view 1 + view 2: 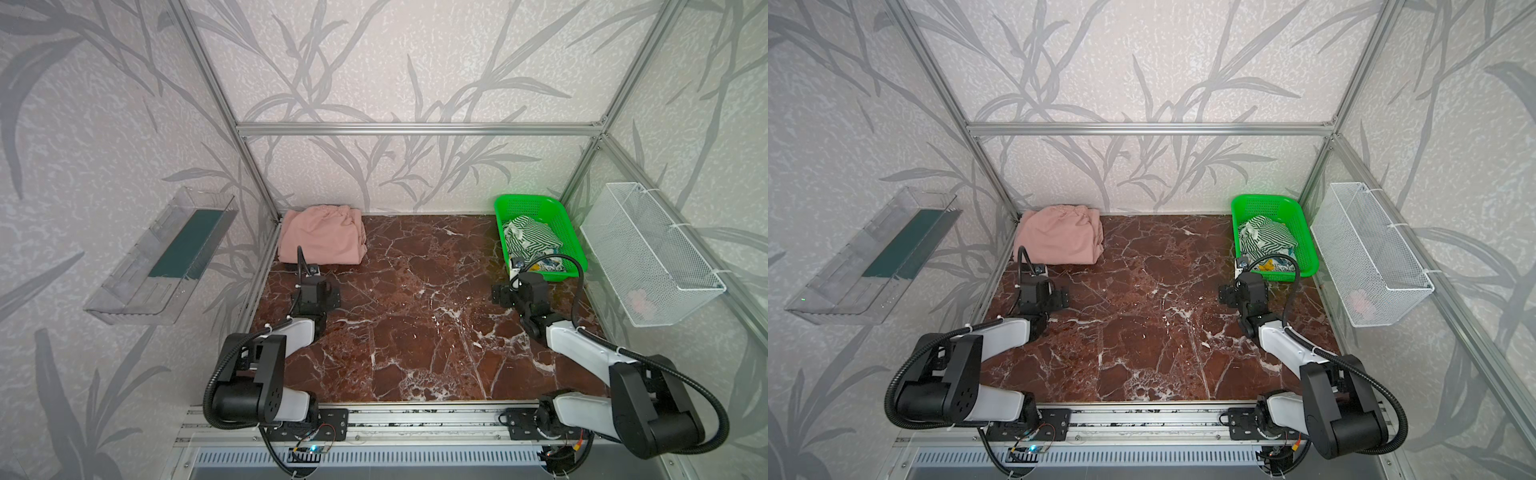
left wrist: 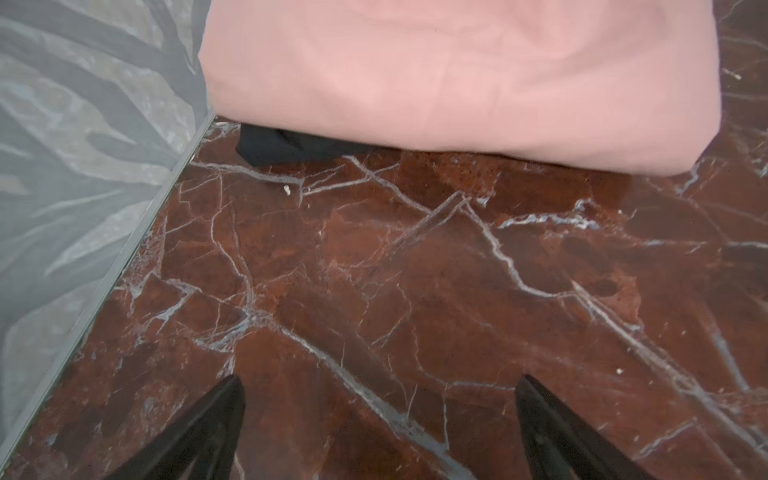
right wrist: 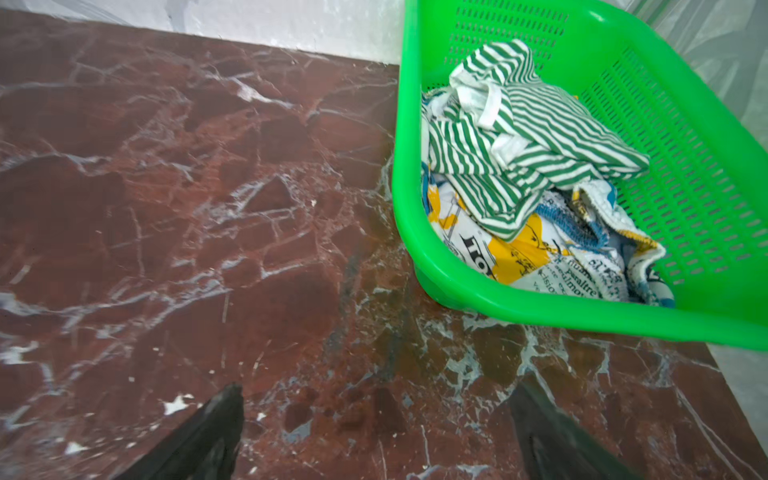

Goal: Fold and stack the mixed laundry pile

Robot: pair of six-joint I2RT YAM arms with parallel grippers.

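Observation:
Folded dusty-pink shorts (image 1: 320, 239) (image 1: 1059, 235) lie in the table's back left corner. In the left wrist view a black cloth (image 2: 282, 145) peeks out from under the pink shorts (image 2: 457, 83). My left gripper (image 2: 380, 382) hovers open over bare marble just in front of them, holding nothing. The green-and-white striped cloth (image 1: 530, 239) (image 3: 532, 141) lies crumpled in the green basket on top of a multicoloured printed piece (image 3: 540, 257). My right gripper (image 3: 376, 390) is open and empty over the marble, beside the basket's near left corner.
The green perforated basket (image 1: 540, 203) (image 3: 706, 166) stands at the back right. A white wire basket (image 1: 648, 257) hangs on the right wall, and a clear plastic tray (image 1: 162, 257) on the left wall. Aluminium frame rails edge the red marble tabletop (image 1: 415, 311).

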